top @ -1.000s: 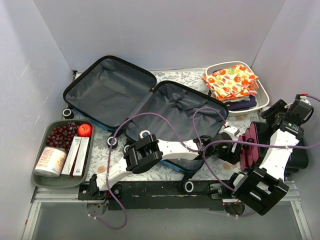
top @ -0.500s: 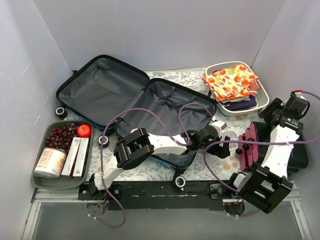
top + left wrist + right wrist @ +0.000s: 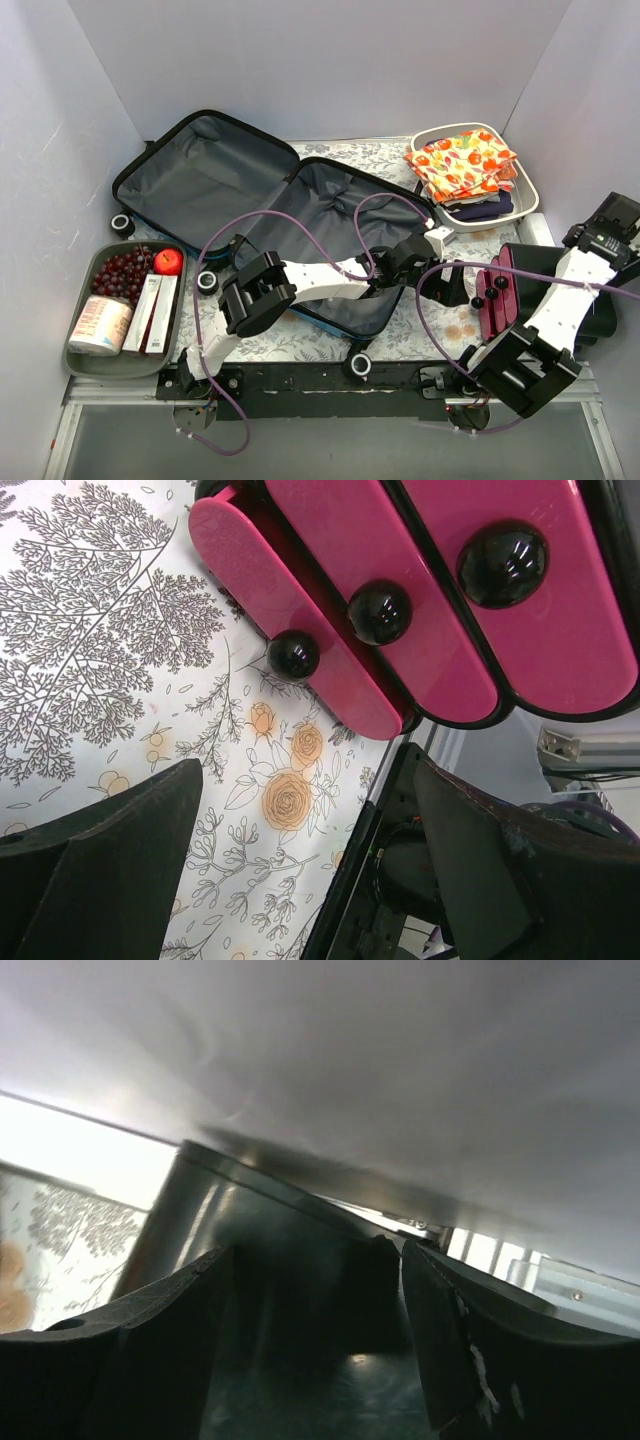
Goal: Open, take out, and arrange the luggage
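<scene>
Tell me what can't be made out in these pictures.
- Top view: near half of the blue hard-shell suitcase, grey lining covered by the left arm.
- Top view: print on the white round tub, too small to read.
- Right wrist view: the dark glossy object beyond the right pincer, blurred and cut off by the frame; unidentifiable.

Surface: table [image 3: 370, 152], floral-print cover.
Centre-left: luggage [image 3: 200, 180], lying open, lining up.
Left edge: grey tray [image 3: 110, 366].
Rear right: white tub [image 3: 529, 199].
Right: pink-and-black case [image 3: 505, 300].
</scene>
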{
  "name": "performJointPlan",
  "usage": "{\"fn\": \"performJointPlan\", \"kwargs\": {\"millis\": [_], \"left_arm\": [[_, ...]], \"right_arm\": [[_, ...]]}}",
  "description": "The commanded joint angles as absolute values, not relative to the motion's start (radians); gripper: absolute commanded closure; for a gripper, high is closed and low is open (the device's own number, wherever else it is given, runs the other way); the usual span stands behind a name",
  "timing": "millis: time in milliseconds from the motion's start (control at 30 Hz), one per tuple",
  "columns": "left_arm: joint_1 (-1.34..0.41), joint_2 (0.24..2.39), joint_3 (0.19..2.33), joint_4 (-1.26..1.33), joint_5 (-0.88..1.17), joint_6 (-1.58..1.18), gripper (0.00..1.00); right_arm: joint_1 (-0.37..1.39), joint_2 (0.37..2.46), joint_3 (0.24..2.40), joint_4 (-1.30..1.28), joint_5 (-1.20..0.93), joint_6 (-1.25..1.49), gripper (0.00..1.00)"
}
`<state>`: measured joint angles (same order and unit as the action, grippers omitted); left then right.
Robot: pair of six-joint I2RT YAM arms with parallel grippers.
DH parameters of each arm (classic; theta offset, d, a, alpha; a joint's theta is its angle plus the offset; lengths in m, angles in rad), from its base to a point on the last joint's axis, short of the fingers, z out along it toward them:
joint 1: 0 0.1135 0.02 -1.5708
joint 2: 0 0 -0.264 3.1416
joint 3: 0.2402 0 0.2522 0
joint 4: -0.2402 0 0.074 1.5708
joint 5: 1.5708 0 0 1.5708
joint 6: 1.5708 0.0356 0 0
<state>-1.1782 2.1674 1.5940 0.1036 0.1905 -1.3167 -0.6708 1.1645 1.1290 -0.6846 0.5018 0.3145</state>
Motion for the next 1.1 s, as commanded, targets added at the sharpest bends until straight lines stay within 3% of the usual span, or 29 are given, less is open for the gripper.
{"fn": "performJointPlan", "kwargs": {"millis": [0,300,400,500,800,1067], "left_arm": [[-1.147,2.080,1.614,0.043,0.181,-1.299,0.11],[-1.147,2.082,1.623,0.028,0.167,-1.305,0.11],[-1.147,2.082,1.624,0.017,0.158,-1.304,0.11],[-1.147,2.079,1.623,0.008,0.141,-1.296,0.11],[-1.147,2.094,1.646,0.009,0.172,-1.298,0.10],[-1.149,2.187,1.704,0.121,0.350,-1.226,0.07]], "right_arm": [[-0.707,1.071,1.066,-0.583,0.627,0.336,0.24],[-0.716,0.921,0.818,-0.572,0.405,0.497,0.25],[-0.716,0.879,0.755,-0.532,0.151,0.544,0.27],[-0.713,0.839,0.721,-0.548,0.037,0.563,0.30],[-0.658,0.726,0.609,-0.627,0.008,0.540,0.36],[-0.606,0.698,0.603,-0.673,0.037,0.540,0.36]]}}
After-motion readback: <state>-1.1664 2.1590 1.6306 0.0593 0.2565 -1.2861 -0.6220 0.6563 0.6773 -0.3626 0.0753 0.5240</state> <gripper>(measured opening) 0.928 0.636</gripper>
